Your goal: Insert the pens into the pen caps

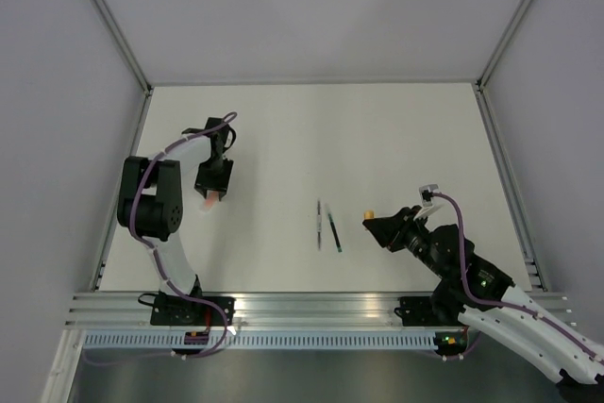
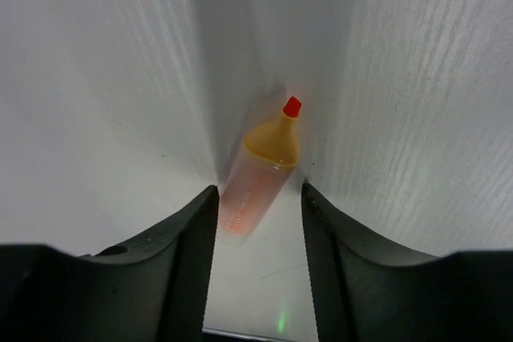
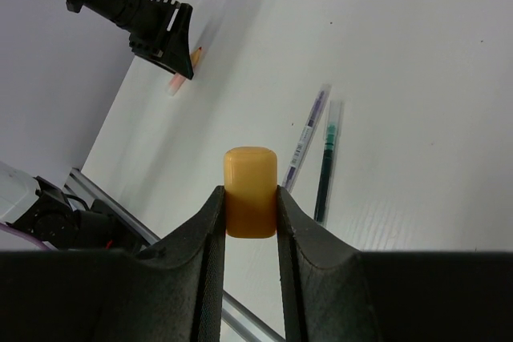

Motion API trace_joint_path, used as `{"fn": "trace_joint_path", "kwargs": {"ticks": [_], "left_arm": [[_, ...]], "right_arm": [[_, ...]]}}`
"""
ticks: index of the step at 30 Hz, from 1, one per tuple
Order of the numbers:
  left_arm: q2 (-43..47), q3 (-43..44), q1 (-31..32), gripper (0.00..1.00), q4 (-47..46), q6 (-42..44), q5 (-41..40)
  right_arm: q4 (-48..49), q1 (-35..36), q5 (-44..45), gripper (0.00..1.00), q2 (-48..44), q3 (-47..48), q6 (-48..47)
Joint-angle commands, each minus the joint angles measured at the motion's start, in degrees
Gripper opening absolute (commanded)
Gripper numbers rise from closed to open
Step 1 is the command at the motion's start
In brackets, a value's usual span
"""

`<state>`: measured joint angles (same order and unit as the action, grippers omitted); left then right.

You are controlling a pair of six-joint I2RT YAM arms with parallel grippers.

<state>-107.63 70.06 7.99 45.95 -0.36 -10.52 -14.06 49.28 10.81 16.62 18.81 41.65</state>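
Orange cap (image 3: 250, 191) gripped, pens (image 3: 327, 158) beyond — parallel

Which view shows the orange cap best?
Right wrist. The orange cap sits large and sharp in the centre of the frame, pinched between the fingers of the right gripper. Top external shows it only as a tiny orange speck at that gripper's tip. Left wrist does not show it at all.

Orange pen cap (image 3: 250, 191): opaque plastic, smooth, glossy.
Orange-ended pen (image 2: 258, 182): translucent plastic barrel, satin cone.
Grey-silver pen (image 3: 307, 132): clear glossy plastic.
Table (image 2: 417, 118): white, matt, fine linear grain.
Right gripper fingers (image 3: 210, 246): black, matt, ribbed inner faces.
Front rail (image 1: 311, 306): brushed metal.
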Motion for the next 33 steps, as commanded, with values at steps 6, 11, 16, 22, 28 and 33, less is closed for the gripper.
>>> {"fn": "trace_joint_path", "kwargs": {"ticks": [6, 11, 16, 22, 28, 33], "left_arm": [[-8.73, -2.91, 0.53, 0.19, 0.54, -1.13, 6.12], [-7.42, -2.74, 2.90, 0.03, 0.63, -3.15, 7.44], [0.57, -2.83, 4.57, 0.02, -1.91, -10.26, 12.80], [12.77, -1.68, 14.67, 0.02, -8.68, -16.94, 16.41], [25.44, -13.78, 22.24, 0.02, -28.13, -23.80, 25.89], [33.00, -21.36, 22.25, 0.02, -34.78, -26.71, 30.54]], "right_arm": [[0.00, 0.21, 0.97, 0.00, 1.04, 1.76, -1.22], [0.62, 0.29, 1.32, 0.00, 3.23, 2.11, -1.22], [2.46, 0.29, 2.46, 0.00, 8.94, 3.42, -1.22], [-0.77, 0.21, 10.18, 0.00, 28.08, 12.38, -4.73], [-0.89, -2.16, 14.15, 0.00, 43.75, 16.35, -4.04], [1.40, -5.23, 13.72, 0.00, 51.83, 15.38, -3.50]]}}
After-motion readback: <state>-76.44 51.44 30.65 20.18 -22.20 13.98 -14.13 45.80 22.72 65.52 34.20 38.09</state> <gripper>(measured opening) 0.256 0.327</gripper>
